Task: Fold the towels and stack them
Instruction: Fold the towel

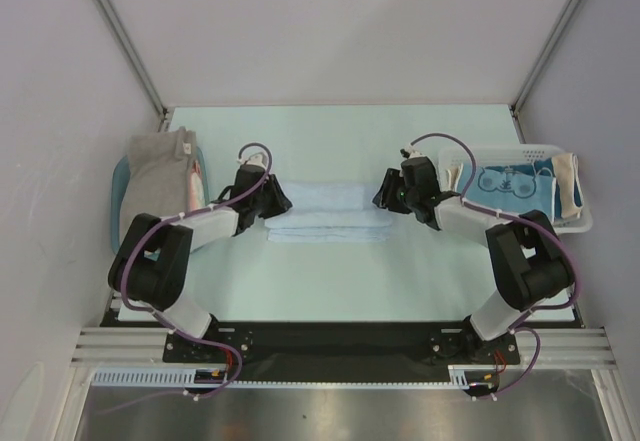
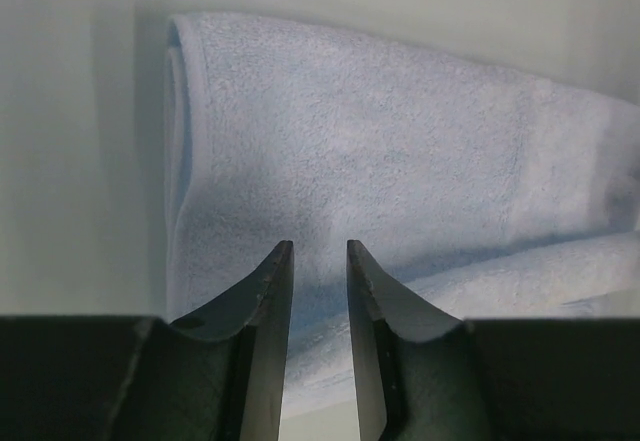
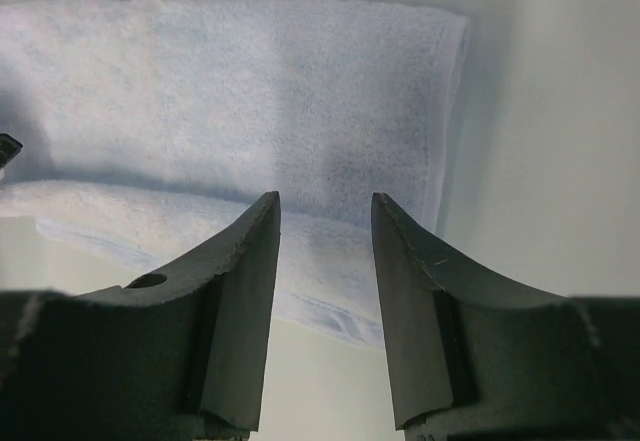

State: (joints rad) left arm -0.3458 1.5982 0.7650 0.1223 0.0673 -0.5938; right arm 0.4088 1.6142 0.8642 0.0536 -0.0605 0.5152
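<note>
A plain light blue towel (image 1: 330,211) lies folded in a long strip at the middle of the table. My left gripper (image 1: 276,201) hovers at its left end, and in the left wrist view the towel (image 2: 400,151) fills the frame beyond my open left gripper (image 2: 320,246), nothing between the fingers. At the right end my right gripper (image 1: 385,197) is open over the towel (image 3: 250,101), with my right gripper (image 3: 325,199) empty too. A grey-beige towel (image 1: 158,176) lies folded at the left. A dark teal towel with tan ends (image 1: 515,181) sits in the basket.
A shallow teal tray (image 1: 119,186) holds the grey-beige towel at the table's left edge. A white mesh basket (image 1: 580,221) stands at the right edge behind my right arm. Grey walls close in the back and sides.
</note>
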